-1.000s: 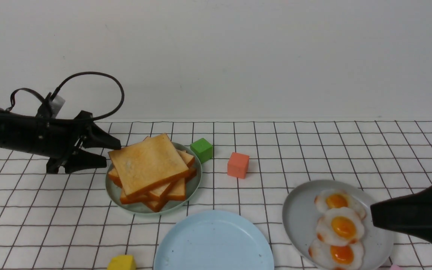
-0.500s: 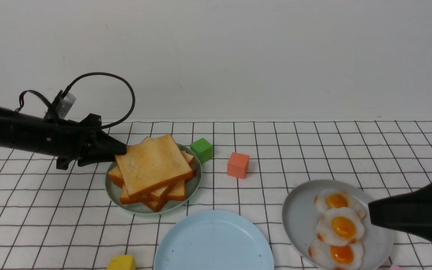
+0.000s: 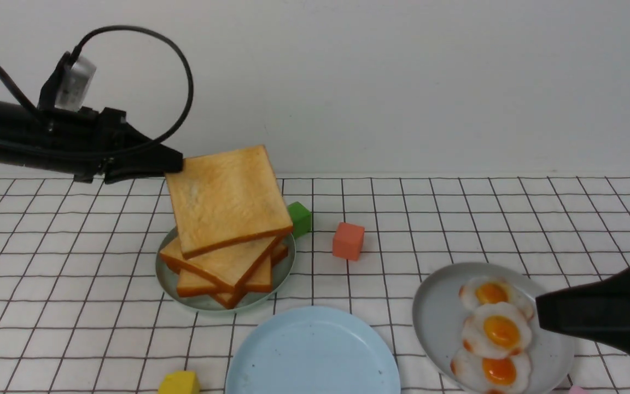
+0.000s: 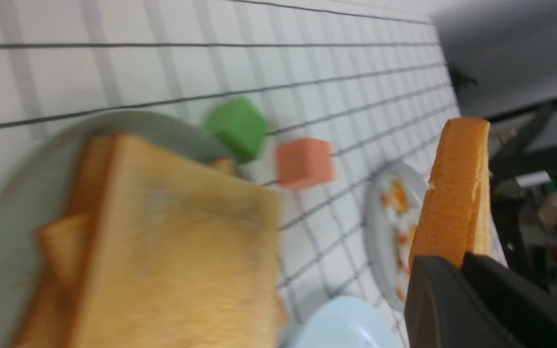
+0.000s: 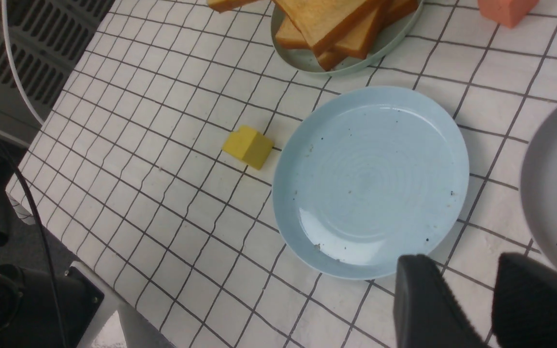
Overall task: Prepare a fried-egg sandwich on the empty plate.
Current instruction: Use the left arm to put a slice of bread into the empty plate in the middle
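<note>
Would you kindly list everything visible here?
lifted slice: one, golden-brown, above the stack
stack: at least three slices, golden-brown, on green plate
green plate: one, green, left
blue plate: one, blue, near centre, empty
grey plate: one, grey, near right
eggs: three, white with orange yolks, on grey plate
green cube: one, green, beside green plate
orange cube: one, orange, right of green cube
yellow cube: one, yellow, left of blue plate
tablecloth: one, white, dark grid, under everything
left gripper: one, black, shut on lifted slice
right gripper: one, black, open, by grey plate
</note>
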You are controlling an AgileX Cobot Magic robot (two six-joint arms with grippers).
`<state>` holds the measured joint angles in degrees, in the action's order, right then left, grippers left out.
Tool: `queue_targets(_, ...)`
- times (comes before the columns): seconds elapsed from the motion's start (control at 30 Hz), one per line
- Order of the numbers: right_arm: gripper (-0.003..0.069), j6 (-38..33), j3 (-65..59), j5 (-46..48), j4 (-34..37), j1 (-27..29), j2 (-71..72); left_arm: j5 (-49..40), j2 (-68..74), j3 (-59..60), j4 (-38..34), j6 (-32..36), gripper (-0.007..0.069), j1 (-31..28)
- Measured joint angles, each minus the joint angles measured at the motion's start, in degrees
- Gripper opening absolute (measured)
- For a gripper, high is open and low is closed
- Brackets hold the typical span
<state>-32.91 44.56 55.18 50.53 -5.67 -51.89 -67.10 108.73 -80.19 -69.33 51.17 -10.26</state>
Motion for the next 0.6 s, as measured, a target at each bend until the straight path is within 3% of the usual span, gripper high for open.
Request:
queue_targets(0.27,0.0242,0.0,0.0,-0.1,0.8,0.0,0.0,4.1,-1.4,12.6,2.7,0.3,0.0031,13.3)
queue_targets(0.6,0.0242,0.0,0.0,-0.1,0.5,0.0,0.0,12.6,-1.4,20.1,5.4,0.9,0.0031,16.1)
